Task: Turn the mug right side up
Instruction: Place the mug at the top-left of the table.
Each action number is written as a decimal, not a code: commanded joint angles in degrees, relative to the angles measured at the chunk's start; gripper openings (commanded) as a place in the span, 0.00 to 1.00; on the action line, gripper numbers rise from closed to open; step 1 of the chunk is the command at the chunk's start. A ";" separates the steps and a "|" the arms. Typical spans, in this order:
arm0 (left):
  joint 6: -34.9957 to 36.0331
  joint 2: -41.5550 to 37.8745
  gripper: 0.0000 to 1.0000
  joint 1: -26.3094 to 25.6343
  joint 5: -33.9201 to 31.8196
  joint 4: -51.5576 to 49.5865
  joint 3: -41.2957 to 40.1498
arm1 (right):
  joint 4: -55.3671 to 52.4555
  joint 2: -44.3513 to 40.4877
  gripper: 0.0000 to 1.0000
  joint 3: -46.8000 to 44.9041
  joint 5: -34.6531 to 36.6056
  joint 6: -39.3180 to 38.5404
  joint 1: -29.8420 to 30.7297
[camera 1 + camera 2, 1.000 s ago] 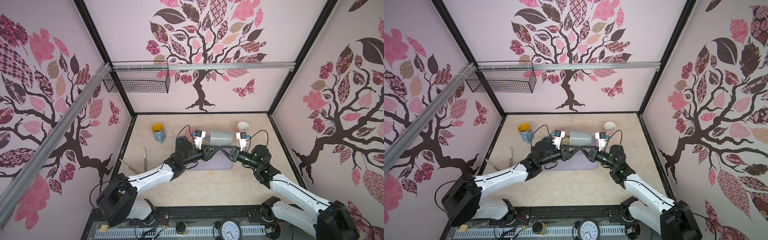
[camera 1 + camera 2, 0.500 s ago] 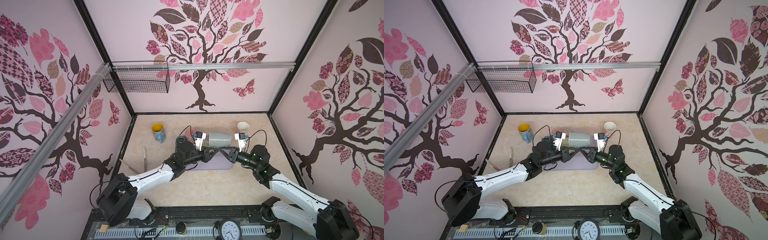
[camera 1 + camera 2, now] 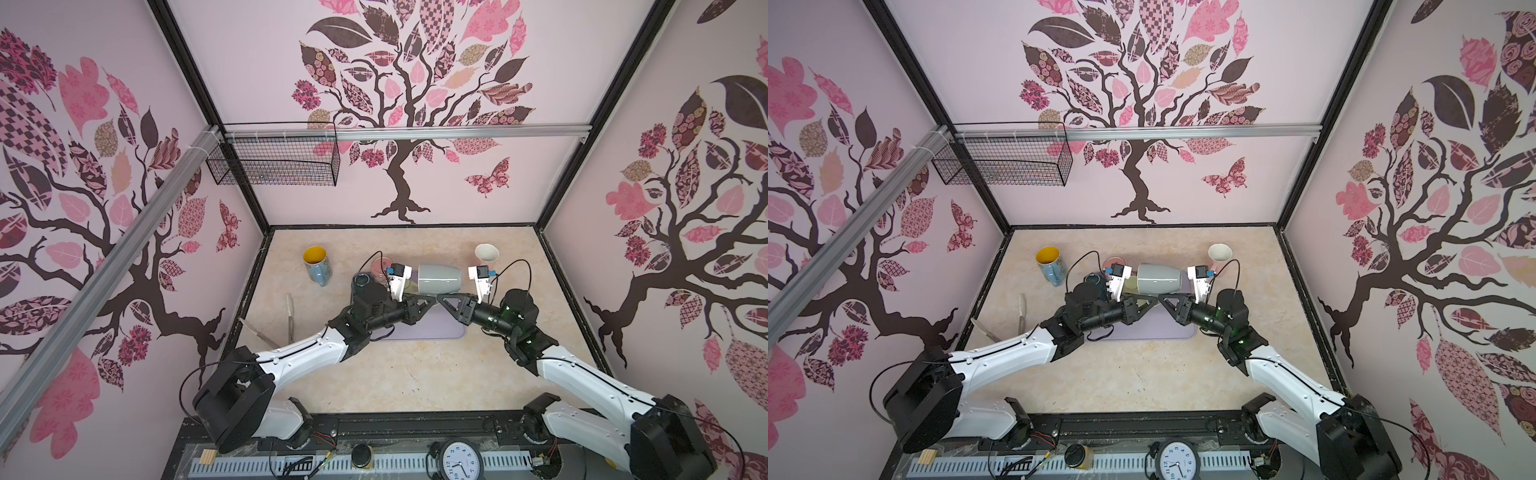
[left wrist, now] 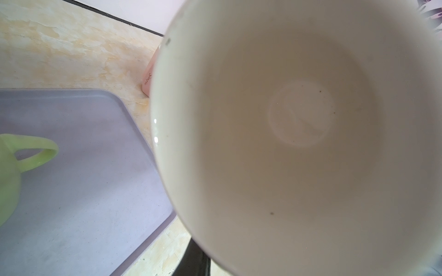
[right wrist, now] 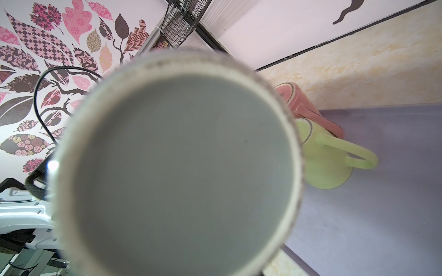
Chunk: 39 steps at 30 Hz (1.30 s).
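grey mug sideways in the air, a hand at each end

the grey mug (image 3: 439, 278) lies on its side at centre frame in both top views, lifted off the purple mat (image 3: 432, 332). its white mouth faces the left wrist camera and its base fills the right wrist view. the left hand (image 3: 430, 298) and right hand (image 3: 446, 299) meet at its lower edge, each pinching the mug. a green mug (image 5: 330, 162) stands on the mat, with a pink mug (image 5: 308, 112) just beside it.

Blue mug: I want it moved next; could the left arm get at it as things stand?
Probably not yet: the way to the blue mug is free, but the left claw is busy at the raised grey mug.
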 commanded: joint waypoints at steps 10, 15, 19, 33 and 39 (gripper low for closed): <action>0.29 -1.46 0.00 -1.33 2.93 6.71 4.12 | 0.57 2.74 0.00 0.82 -1.22 -1.10 0.59; 0.35 -2.50 0.00 -1.29 2.63 6.67 3.89 | 1.16 3.33 0.00 0.52 -1.84 -1.11 0.61; 2.07 -3.69 0.00 -1.29 2.84 5.65 3.86 | 2.47 3.25 0.03 -0.22 -2.03 -0.84 0.54; 5.63 -5.27 0.00 -3.30 0.12 3.52 3.26 | 5.89 1.57 0.46 -1.95 -2.84 -1.28 0.58; 7.42 -5.45 0.00 -3.47 -2.31 -0.55 3.91 | 6.03 0.22 0.47 -2.67 -2.35 -1.72 0.61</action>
